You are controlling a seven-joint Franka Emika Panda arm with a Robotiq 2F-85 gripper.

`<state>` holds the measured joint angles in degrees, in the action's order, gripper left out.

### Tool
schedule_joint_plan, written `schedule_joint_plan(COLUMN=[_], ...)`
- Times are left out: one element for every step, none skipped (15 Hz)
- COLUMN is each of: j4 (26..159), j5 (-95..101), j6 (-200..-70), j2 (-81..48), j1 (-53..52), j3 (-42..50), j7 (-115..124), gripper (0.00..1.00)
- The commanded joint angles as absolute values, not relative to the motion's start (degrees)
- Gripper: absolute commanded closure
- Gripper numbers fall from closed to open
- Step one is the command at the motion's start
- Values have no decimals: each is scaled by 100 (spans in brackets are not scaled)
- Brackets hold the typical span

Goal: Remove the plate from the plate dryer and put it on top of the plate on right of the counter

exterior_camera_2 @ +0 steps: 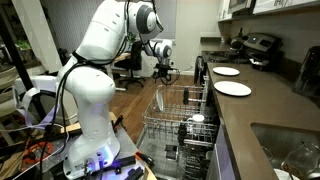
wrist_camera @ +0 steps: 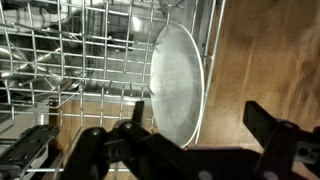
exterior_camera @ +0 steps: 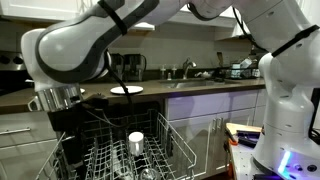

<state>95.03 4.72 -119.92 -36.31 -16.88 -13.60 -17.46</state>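
Note:
The plate (wrist_camera: 178, 80) stands upright on edge between the tines of the plate dryer (wrist_camera: 60, 60), at the rack's side next to the wood floor. It also shows in an exterior view (exterior_camera_2: 158, 99) in the wire plate dryer (exterior_camera_2: 185, 128). My gripper (wrist_camera: 200, 128) is open just above the plate, and the plate's lower edge lies between the two dark fingers without a visible grip. In an exterior view the gripper (exterior_camera_2: 163, 70) hangs over the rack. The plate on right of the counter (exterior_camera_2: 226, 71) lies flat on the dark counter (exterior_camera_2: 265, 115).
A wider white plate (exterior_camera_2: 233, 89) lies next to it on the counter. A small white cup (exterior_camera: 136, 140) stands in the plate dryer (exterior_camera: 110, 155). A white plate (exterior_camera: 126, 89) shows on the counter (exterior_camera: 200, 90). A sink (exterior_camera_2: 290, 150) is set in the counter, with clutter at its far end.

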Motion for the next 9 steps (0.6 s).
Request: schedule_joint_plan(j4=[9362,9370,9387,9390,9383,9400,9403,9400,9401], j5=[524,549,567,575,579,592,628,629,619], j6=[-12148,-12195,-12296,-12349,-12436,-12517,-12644,-12723,-12814], j2=[-3863,-3894,-3930,-3962,-4018,-4042,-4093,-4131,-4177], j1=[-1739,-1758,-1777,-1794,-1812,-1828,-1860,-1871,-1877], j3=[-1382,-1371,-1364,-1359,-1353,-1346,-1320,-1315,-1320], j7=[-1629,-1611,-1591,-1574,-1550,-1531,-1483,-1457,-1444], gripper=[0,0,0,0,0,0,0,0,0])
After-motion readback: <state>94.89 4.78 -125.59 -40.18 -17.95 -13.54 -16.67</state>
